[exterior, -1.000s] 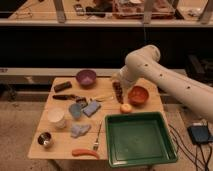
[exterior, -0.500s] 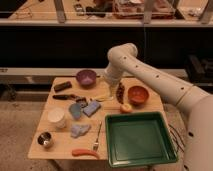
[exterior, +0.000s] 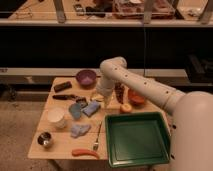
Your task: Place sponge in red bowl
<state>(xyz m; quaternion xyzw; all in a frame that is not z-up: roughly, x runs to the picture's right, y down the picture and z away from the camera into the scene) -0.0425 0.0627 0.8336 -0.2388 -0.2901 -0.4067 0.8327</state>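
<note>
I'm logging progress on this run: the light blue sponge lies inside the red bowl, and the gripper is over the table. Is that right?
Not quite. The camera view shows the sponge lying flat on the table, not inside the red bowl, which sits further right. The rest holds: the gripper is over the table, open and empty, right by the sponge.

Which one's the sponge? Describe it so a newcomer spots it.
On the wooden table, look left of the green tray, just below the tool. The sponge is the light blue flat rectangle there, paler and squarer than the dark blue rounded piece beside it.
</note>
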